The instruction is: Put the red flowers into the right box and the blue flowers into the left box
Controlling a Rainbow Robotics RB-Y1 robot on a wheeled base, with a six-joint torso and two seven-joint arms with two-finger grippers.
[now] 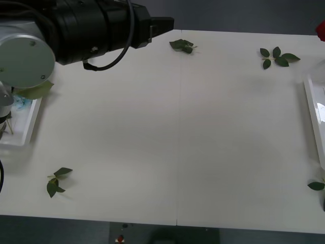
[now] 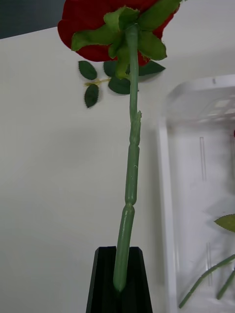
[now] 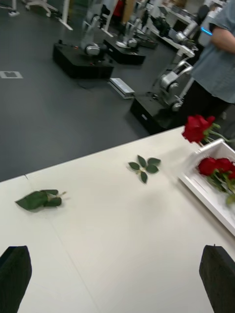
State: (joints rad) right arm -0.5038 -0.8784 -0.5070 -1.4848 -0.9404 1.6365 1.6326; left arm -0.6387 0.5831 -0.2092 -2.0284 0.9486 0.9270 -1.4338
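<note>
no brand, label or writing can be read anywhere. the right end effector [image 2: 119, 279] is clenched on the lower stem of a red rose [image 2: 115, 24], whose bloom hangs over the white worktop [image 2: 54, 186] just beside the rim of the right box [image 2: 164, 205]; from the front that bloom [image 1: 320, 30] is cut off at the picture's edge, just past the far end of the right box [image 1: 314, 109]. inside the right box lie more red flowers [image 3: 215, 166], with stems and a leaf partly cut off in the right wrist view. the left end effector [image 3: 117, 274] is released, its two black fingers [image 3: 14, 276] wide apart, well away from the right box and above bare worktop; the left arm's black housing [image 1: 96, 25] blocks the far left corner of the worktop. the left box [image 1: 28, 124] sits across the worktop from the right box, half hidden under the arm, with a scrap of blue flower [image 1: 20, 101] and a pale leaf [image 1: 35, 90] showing. loose leaf sprigs are scattered about: one [image 1: 277, 56] near the right box's far end, one [image 1: 183, 46] farther along the far edge, one [image 1: 56, 180] far across on the near side, and a leaf [image 1: 316, 186] by the right box's near end. beyond the worktop, robot bases stand on a dark floor.
</note>
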